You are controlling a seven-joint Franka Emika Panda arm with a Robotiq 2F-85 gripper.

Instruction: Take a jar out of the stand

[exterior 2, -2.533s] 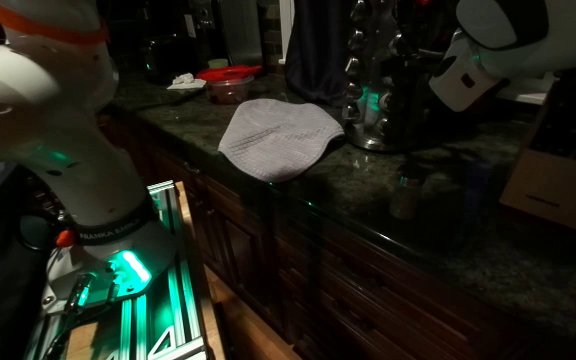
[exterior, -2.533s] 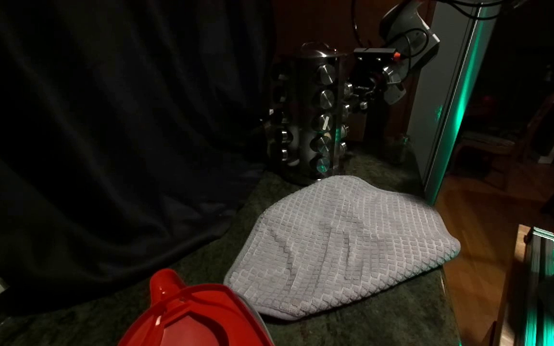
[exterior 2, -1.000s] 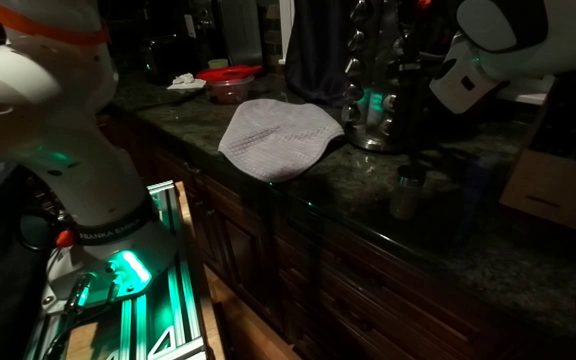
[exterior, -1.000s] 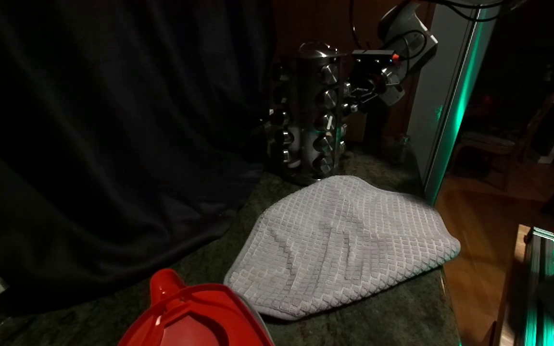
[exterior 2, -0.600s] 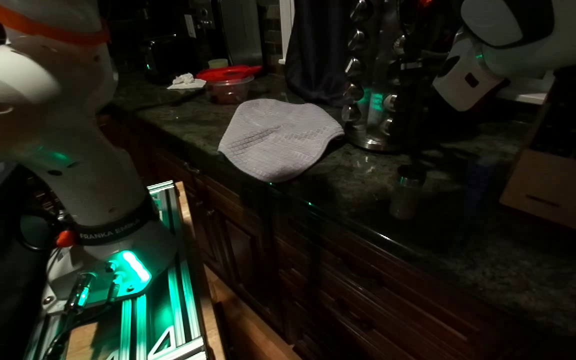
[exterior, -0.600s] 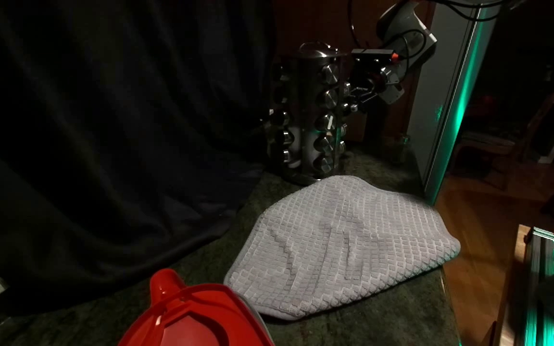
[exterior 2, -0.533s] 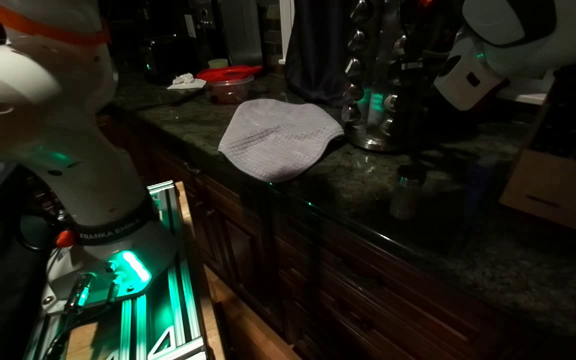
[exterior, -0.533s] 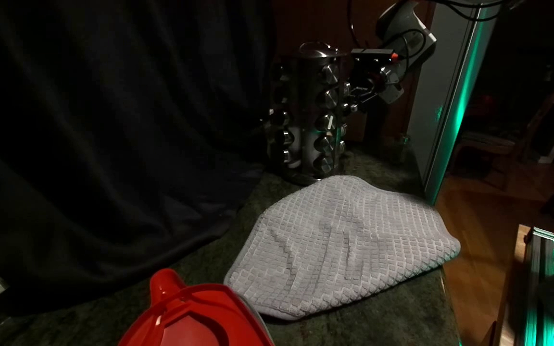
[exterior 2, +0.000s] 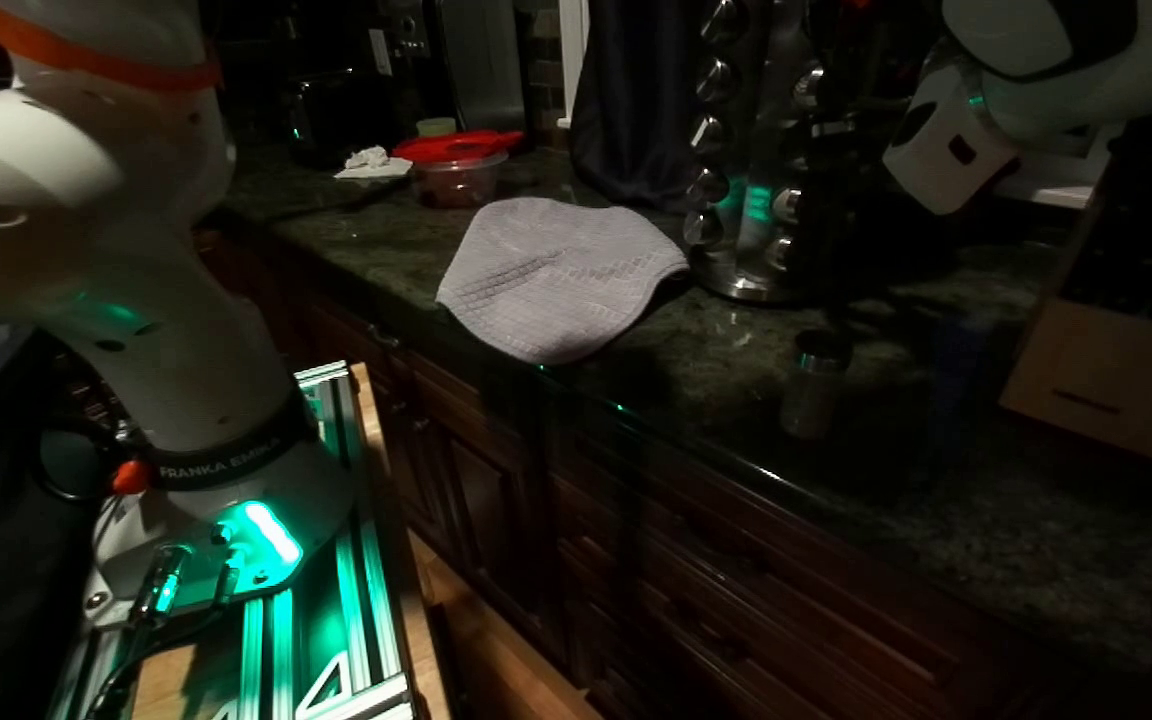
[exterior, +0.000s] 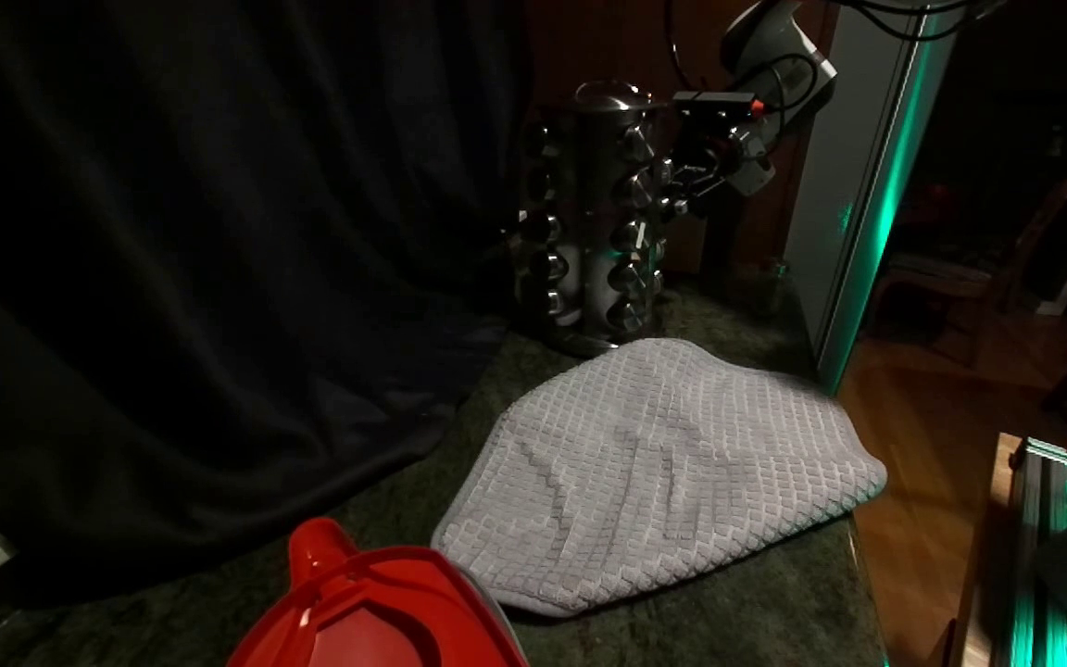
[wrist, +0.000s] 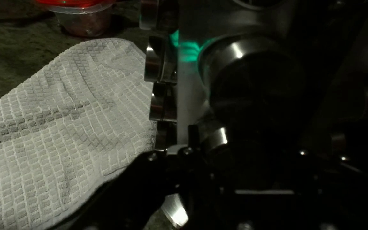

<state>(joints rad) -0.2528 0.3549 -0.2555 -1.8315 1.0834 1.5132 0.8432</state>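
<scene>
The stand (exterior: pixel 591 222) rises upright at about one o'clock in an exterior view, a dark tower with columns of silver caps (exterior: pixel 628 316) down its sides and a shiny dome on top. The robot arm (exterior: pixel 779 65) reaches in from between one and two o'clock, and the gripper (wrist: pixel 246 138) sits at two o'clock from the stand's middle, close against it. In the wrist view the jaws are closed on the capped end of a jar (wrist: pixel 216 137), its bright rim meeting the nine o'clock jaw; the three o'clock jaw is lost in shadow, and how deep the jar sits in its slot I cannot tell. A second cap (wrist: pixel 235 52) shows at twelve o'clock from it, just beside.

A grey cloth (exterior: pixel 654 463) lies on the dark counter (exterior: pixel 756 602) at five o'clock, near the stand's foot. A red lid (exterior: pixel 371 602) shows at seven, and a black curtain (exterior: pixel 219 232) hangs at ten. In an exterior view a lone vessel (exterior 2: pixel 811 395) with a metal top stands upright on the counter at five o'clock from the stand, with a wooden block (exterior 2: pixel 1106 390) at three o'clock
</scene>
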